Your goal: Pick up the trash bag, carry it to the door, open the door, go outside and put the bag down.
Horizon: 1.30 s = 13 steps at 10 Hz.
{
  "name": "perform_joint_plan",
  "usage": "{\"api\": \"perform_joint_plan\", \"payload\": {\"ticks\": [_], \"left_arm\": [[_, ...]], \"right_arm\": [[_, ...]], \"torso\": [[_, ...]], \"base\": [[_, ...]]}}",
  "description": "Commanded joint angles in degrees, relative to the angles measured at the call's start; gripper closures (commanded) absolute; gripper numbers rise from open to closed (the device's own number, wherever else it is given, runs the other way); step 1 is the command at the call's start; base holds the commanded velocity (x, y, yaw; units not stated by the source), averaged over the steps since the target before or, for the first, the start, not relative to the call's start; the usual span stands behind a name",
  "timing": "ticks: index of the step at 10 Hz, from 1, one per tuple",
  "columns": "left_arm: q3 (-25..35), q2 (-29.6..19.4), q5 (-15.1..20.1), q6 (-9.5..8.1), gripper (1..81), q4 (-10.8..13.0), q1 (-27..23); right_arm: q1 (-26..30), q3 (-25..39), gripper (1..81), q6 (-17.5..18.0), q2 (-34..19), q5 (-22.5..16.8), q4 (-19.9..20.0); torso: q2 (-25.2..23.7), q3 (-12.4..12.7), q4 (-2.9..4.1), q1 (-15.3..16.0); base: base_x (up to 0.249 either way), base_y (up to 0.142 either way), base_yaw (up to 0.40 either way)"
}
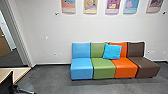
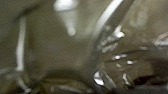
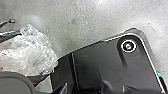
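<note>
Trash bag [image 3: 30,56], as seen in right wrist view: clear, crinkled plastic with white glints and brownish tones, beside the robot's dark plate [image 3: 90,67] and over speckled pale-grey floor [image 3: 75,20]; whether resting or suspended, cannot tell. Slender dark part [image 3: 10,36] reaching the bunched edge of the plastic; owner of that part, cannot tell. Left wrist view: glossy translucent film [image 2: 62,50] at close range, creased, brown-tinged, with bright reflections along the folds.

Left gripper: jaws apart, together or clamped on the plastic, cannot tell. Right gripper: likewise, cannot tell.

Head view, an indoor room: four armless seats side by side along a pale wall [image 1: 50,27], in order from left to right blue seat [image 1: 81,67], green seat [image 1: 103,70], orange seat [image 1: 126,68] and brown seat [image 1: 147,66]. Bright blue cushion [image 1: 112,51] tilted against the green and orange backrests. Overhead, a row of five colourful posters [image 1: 112,6], partly cut off by the upper border. At far left, a framed opening with a brown door [image 1: 3,43] beyond; in front of that, corner of a light wooden table [image 1: 21,72] and part of a black chair [image 1: 7,83]. Underfoot, dark grey carpet [image 1: 55,81].
</note>
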Motion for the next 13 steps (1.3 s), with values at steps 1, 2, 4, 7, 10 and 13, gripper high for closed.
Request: {"api": "perform_joint_plan", "payload": {"ticks": [1, 2, 4, 7, 10, 13], "left_arm": [[-4.21, 2.7, 3.46, 0.46, 81.1, 3.17, -1.2], [-6.17, 4.21, 3.28, 0.37, 81.1, 4.24, -0.23], [-10.45, 6.22, 1.88, 0.46, 81.1, 4.58, 1.35], [-14.77, 8.61, 1.36, 0.46, 81.1, 4.77, 2.23], [-15.75, 9.4, 1.0, 0.46, 81.1, 4.94, 2.4], [-19.08, 11.59, 0.82, 0.46, 81.1, 5.03, 2.76]], "right_arm": [[0.25, -4.08, 1.0, -1.02, 4.27, -4.03, -2.01], [-0.2, -5.94, 1.0, -1.1, 6.13, -4.03, -2.63], [-0.82, -7.96, 1.0, -1.1, 7.36, -4.03, -2.81], [-1.17, -8.75, 1.0, -1.1, 7.71, -3.94, -2.99], [-1.09, -9.72, 1.0, -1.1, 8.68, -4.03, -2.99], [-1.17, -11.83, 1.0, -1.1, 10.44, -4.29, -2.99]], "torso": [[5.45, 0.0, 0.0, -3.52], [7.46, 0.02, 0.0, -4.79], [11.72, 0.04, 0.0, -7.57], [17.88, 5.11, 0.0, -11.56], [23.48, 9.67, 0.0, -15.17], [28.66, 8.89, 0.0, -18.65]], "base": [[0.0, 0.0, 0.0], [0.0, 0.0, 0.0], [0.0, 0.0, 0.0], [0.0, 0.0, 0.0], [0.0, 0.0, 0.0], [0.0, 0.0, 0.0]]}}
